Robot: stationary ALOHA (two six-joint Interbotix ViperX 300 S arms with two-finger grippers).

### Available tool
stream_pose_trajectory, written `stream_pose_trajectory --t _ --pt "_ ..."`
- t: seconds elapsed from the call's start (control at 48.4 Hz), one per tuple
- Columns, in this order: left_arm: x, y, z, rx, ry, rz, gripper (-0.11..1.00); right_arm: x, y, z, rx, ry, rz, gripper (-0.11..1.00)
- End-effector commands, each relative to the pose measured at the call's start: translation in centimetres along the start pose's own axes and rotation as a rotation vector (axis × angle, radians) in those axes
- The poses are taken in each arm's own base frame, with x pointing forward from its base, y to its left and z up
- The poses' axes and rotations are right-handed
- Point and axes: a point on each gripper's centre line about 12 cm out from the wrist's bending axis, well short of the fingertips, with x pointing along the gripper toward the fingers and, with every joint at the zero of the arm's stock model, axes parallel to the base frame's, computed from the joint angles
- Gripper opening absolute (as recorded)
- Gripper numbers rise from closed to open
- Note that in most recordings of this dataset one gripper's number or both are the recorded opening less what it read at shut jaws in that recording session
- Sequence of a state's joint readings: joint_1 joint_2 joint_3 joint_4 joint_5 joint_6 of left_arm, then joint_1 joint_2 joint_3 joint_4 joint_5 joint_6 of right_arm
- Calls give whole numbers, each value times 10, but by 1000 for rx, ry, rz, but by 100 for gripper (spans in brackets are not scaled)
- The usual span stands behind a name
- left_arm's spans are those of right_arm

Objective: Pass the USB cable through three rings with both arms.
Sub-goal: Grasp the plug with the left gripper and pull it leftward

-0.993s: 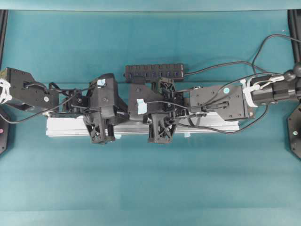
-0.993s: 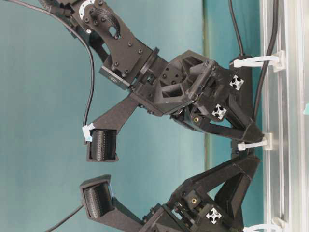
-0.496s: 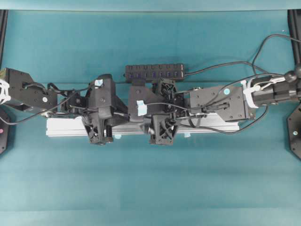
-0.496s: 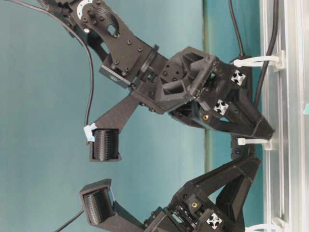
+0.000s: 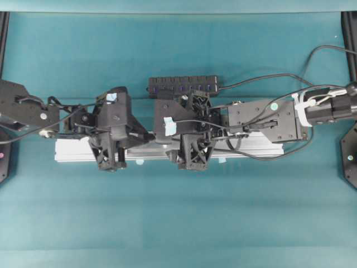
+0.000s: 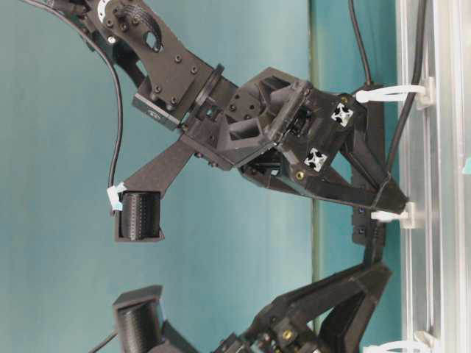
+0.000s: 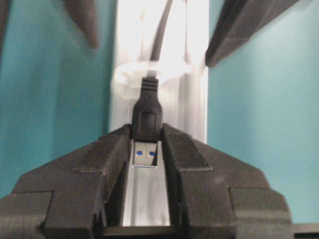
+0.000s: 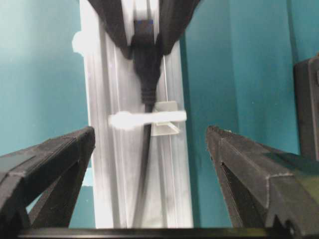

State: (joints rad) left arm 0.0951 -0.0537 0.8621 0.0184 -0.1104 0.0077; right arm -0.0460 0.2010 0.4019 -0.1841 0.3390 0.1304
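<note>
Hidden: in the overhead view we could not see any of the rings; both grippers sat over the silver rail [image 5: 245, 149] and covered them.
Cut off: the table-level view clipped the lower arm at the frame bottom, and only a sliver of the third ring [image 6: 394, 347] showed there.
Hard to make out: we could not trace the cable's full run along the rail from above; it blended with the arms' own black wiring.
Left gripper [image 7: 147, 137]: clamped on the USB cable [image 7: 148, 112] at the plug body, with the silver tip and its blue insert sitting between the fingers [image 7: 187, 149].
Right gripper [image 8: 149, 142]: released, jaws spread wide to either side of the rail, touching nothing we could see.
Cable position: the cord ran from the plug through the middle ring [image 8: 147, 119] and on along the rail groove; the plug sat just past that ring on the left gripper's side.
Far ring [image 6: 390, 93]: the cord passed through or under it on the rail; we could not tell which.
Hub [image 5: 183, 85]: black bar behind the rail, apart from both grippers.
</note>
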Motion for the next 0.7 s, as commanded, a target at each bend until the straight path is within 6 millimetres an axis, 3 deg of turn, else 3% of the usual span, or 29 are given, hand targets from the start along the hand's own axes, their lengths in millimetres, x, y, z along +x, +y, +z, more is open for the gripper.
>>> stream_pose_trajectory --t 0.0,0.455,0.683 --pt "-7 1 9 -1 -31 2 24 -10 -2 12 -6 -44 -4 70" --pt "-25 1 24 0 -67 3 24 -12 -5 38 -1 -158 0 67" --pt "-29 -1 29 4 -86 -2 24 -11 -7 42 0 -167 -3 67"
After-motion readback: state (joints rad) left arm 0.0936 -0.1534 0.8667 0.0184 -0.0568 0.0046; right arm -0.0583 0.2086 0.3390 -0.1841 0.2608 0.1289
